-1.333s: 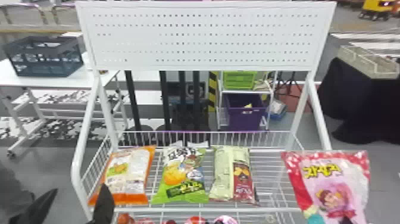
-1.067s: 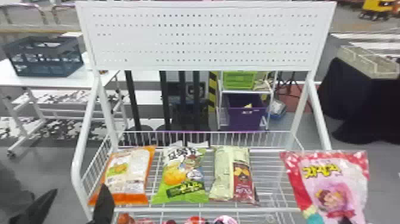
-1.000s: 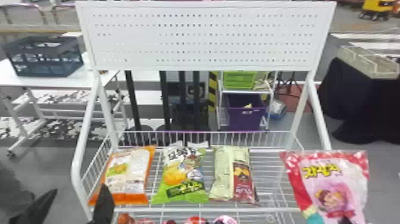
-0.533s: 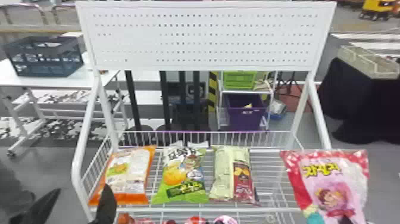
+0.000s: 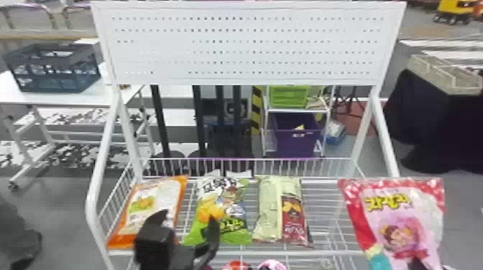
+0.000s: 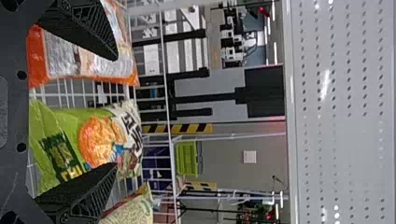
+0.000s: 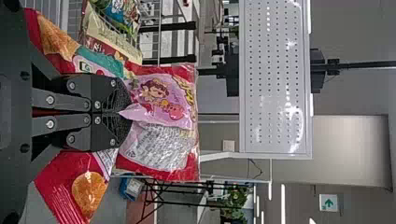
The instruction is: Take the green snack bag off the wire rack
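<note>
Green plastic snack bag (image 5: 221,215) on the white wire rack (image 5: 233,252), one of three bags lying there

One orange-edged plastic bag with a white middle (image 5: 154,204) lies by the rack's left edge. The green snack bag comes next, just left of the middle, its lower end near the front edge. One pale green and dark red plastic bag (image 5: 269,208) lies on its other side, so the green one sits between two neighbours.

Two black tools show. The left tool (image 5: 191,217) is in front of the rack's left half, its two fingers apart and holding nothing. In the left wrist view the green bag shows in the gap between them. The right tool (image 5: 418,265) has both fingers together, clamped on one pink and red plastic bag (image 5: 399,212), which overlaps the rack's right front corner in the head view.

Above the rack stands one white perforated panel (image 5: 244,46); behind it are one purple bin (image 5: 296,143) and one lime-green bin (image 5: 289,96).
</note>
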Motion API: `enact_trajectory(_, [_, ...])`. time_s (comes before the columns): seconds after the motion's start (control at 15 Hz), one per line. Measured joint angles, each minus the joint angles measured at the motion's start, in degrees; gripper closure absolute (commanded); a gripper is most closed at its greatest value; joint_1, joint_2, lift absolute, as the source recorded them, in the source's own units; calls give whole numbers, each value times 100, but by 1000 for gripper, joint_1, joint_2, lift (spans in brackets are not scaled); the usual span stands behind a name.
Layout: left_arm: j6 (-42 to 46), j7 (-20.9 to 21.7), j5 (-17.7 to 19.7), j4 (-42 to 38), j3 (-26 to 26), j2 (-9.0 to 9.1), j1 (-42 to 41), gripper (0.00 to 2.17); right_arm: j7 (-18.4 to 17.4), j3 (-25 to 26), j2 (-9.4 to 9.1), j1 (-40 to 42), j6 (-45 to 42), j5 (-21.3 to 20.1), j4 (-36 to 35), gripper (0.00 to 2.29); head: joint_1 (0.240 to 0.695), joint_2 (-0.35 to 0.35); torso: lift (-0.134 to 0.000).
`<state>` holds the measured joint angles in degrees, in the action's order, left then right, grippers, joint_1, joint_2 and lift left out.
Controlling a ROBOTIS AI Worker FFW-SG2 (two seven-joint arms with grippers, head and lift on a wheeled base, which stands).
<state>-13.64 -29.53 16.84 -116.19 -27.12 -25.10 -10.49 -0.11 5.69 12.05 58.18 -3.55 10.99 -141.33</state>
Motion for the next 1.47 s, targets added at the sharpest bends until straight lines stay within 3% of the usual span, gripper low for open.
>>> enact_trajectory(0.27, [-280, -25, 384, 1387, -789, 320, 1506, 87, 3, -45, 3, -22, -1, -31, 0, 2175, 499, 0, 0])
enact_trajectory(0.6, [-681, 222, 972, 2677, -935, 603, 2430, 93, 2, -76, 27, -76, -1, -35, 35, 2175, 499, 0, 0])
enact_trajectory(0.73, [-721, 315, 1103, 2970, -935, 637, 2585, 292, 2, -77, 33, -79, -1, -34, 36, 2175, 499, 0, 0])
enact_trajectory(0.8, [-773, 373, 1142, 3039, -935, 643, 2620, 495, 0, -77, 32, -82, -1, -34, 38, 2175, 499, 0, 0])
enact_trajectory(0.87, [-831, 460, 1165, 3062, -935, 642, 2633, 792, 0, -77, 28, -85, -1, -34, 41, 2175, 499, 0, 0])
enact_trajectory(1.0, [-946, 571, 1188, 3056, -935, 632, 2638, 1784, 2, -77, 26, -88, -1, -35, 43, 2175, 499, 0, 0])
enact_trajectory(1.13, [-995, 593, 1208, 2934, -932, 601, 2610, 1892, 1, -77, 21, -88, -1, -35, 35, 2175, 499, 0, 0])
enact_trajectory(1.47, [-1006, 744, 1191, 2394, -862, 436, 2389, 1895, 0, -70, 21, -67, -1, -35, 7, 2175, 499, 0, 0])
